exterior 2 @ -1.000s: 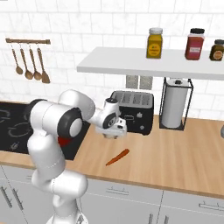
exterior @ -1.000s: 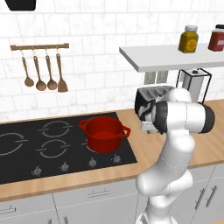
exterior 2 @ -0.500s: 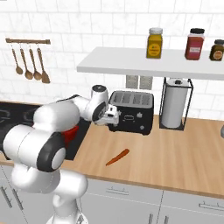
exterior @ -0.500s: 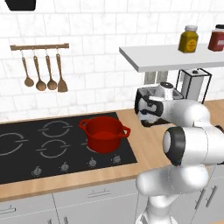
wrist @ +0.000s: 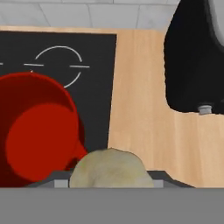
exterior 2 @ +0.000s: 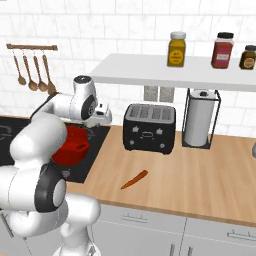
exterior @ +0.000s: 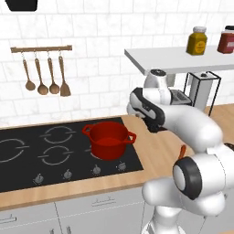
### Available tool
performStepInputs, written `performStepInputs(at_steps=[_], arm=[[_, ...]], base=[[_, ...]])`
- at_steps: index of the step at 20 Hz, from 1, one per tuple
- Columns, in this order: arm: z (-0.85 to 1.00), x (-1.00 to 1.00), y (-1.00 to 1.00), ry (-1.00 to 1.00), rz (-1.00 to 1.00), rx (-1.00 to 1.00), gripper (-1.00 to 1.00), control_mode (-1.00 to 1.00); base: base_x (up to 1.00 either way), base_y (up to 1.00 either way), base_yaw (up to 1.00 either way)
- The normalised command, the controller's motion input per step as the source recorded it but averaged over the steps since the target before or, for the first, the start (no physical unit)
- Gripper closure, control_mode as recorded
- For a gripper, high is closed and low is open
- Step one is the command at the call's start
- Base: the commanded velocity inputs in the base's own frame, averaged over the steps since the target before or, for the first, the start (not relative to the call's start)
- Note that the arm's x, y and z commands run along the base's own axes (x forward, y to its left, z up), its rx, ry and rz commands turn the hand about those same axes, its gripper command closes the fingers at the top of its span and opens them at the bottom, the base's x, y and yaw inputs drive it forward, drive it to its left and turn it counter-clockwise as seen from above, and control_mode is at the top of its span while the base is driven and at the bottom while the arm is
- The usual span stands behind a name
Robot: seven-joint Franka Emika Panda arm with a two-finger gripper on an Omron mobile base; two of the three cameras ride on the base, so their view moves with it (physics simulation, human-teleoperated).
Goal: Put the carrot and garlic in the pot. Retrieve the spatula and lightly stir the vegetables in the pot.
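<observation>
From the left base view, the red pot (exterior: 109, 139) stands on the black hob (exterior: 27, 160) at its right edge, with bare wooden worktop (exterior: 155, 151) running on to the right. A sliver of the orange carrot (exterior: 181, 152) shows behind the robot's shoulder. Wooden spoons and a spatula (exterior: 45, 75) hang from a rail on the tiled wall, well clear of the pot. A white shelf (exterior: 155, 59) with jars juts out above the arm.

From the right base view, the carrot (exterior 2: 134, 180) lies alone on open worktop (exterior 2: 200, 175), in front of the black toaster (exterior 2: 149, 128) and near the front edge. A paper-towel holder (exterior 2: 200, 117) stands just beside the toaster. The tool (exterior 2: 100, 114) hangs behind the pot and to its right, under the shelf (exterior 2: 165, 77).

Along the hand view, the tool grasps the whitish garlic (wrist: 110, 170) between its tips. Below lie the pot (wrist: 37, 135) to one side, the hob's edge, bare worktop (wrist: 144, 113) and the toaster (wrist: 194, 57).
</observation>
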Motion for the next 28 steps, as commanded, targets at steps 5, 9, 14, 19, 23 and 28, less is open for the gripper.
performStepInputs(at_steps=[5,9,14,19,23,28], arm=[[0.34,0.0,0.94,0.08,0.05,0.0,1.0,-1.0],[0.0,0.02,0.89,0.11,0.05,0.0,1.0,-1.0],[-0.33,0.15,0.69,0.13,0.0,-0.02,1.0,-1.0],[-0.64,0.28,0.27,0.12,0.0,-0.08,1.0,-1.0],[-0.72,0.34,0.06,0.07,0.0,-0.1,1.0,-1.0],[-0.64,0.25,0.0,0.08,0.0,-0.05,1.0,-1.0]], base=[[0.0,0.0,0.0],[0.0,0.0,0.0],[0.0,0.0,0.0],[0.0,0.0,0.0],[0.0,0.0,0.0],[0.0,0.0,0.0]])
